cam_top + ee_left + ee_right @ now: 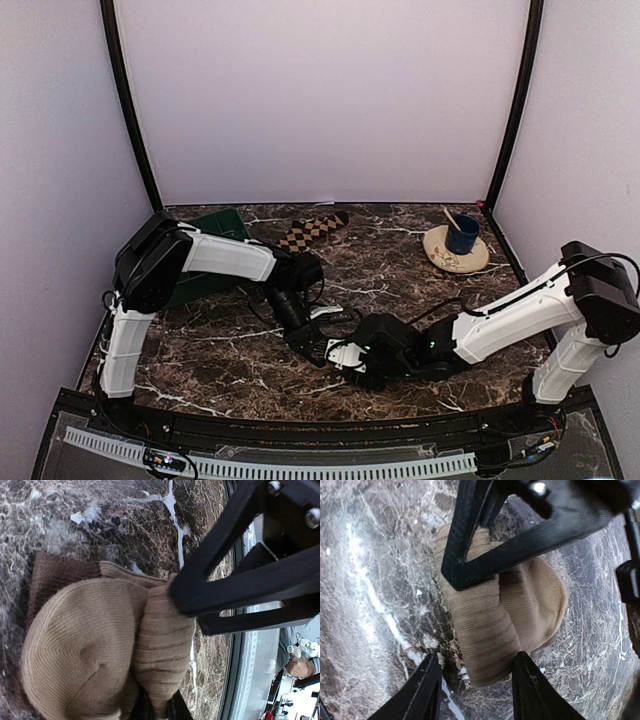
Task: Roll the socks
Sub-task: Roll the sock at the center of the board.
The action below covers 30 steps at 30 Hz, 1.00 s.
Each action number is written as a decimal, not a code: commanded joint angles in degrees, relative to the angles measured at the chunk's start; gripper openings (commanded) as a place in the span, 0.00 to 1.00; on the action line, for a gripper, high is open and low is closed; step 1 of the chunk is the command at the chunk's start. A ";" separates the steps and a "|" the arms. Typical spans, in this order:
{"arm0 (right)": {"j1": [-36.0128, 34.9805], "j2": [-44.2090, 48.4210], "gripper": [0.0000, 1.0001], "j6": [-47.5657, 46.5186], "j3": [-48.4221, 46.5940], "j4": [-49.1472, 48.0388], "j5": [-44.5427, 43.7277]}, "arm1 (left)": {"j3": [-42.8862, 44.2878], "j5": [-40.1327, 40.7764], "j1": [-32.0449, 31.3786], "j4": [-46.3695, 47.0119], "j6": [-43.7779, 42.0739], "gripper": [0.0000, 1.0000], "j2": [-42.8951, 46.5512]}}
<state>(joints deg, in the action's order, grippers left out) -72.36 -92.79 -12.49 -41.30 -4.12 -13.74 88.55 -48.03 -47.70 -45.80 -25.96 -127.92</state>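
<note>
The tan sock lies bunched into a roll on the marble table, its darker brown toe at one end. My left gripper is shut on the sock's ribbed fold. My right gripper is open and straddles the same ribbed roll; one finger touches the fabric, the other finger stands off it. Seen from above, both grippers meet at the front centre, left gripper and right gripper, hiding the tan sock. The checkered sock lies flat at the back.
A green tray sits at the back left, partly behind the left arm. A tan plate with a blue cup stands at the back right. The table's front rail runs just in front of the grippers.
</note>
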 commanded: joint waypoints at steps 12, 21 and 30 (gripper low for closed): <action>0.00 -4.81 0.41 -5.00 -3.75 0.26 -1.55 | 0.44 2.41 0.33 -1.84 -1.18 0.00 -2.36; 2.35 -5.97 0.13 -3.70 -4.42 1.22 0.23 | 0.59 3.19 0.36 -1.78 -0.51 0.00 -2.42; 2.90 -5.54 0.00 -0.83 -3.03 2.71 2.92 | 0.60 4.85 1.67 -0.90 2.92 0.21 -2.06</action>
<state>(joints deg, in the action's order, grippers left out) -70.00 -97.60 -15.44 -44.58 -2.68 -13.06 89.12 -48.80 -46.92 -46.54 -24.58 -128.57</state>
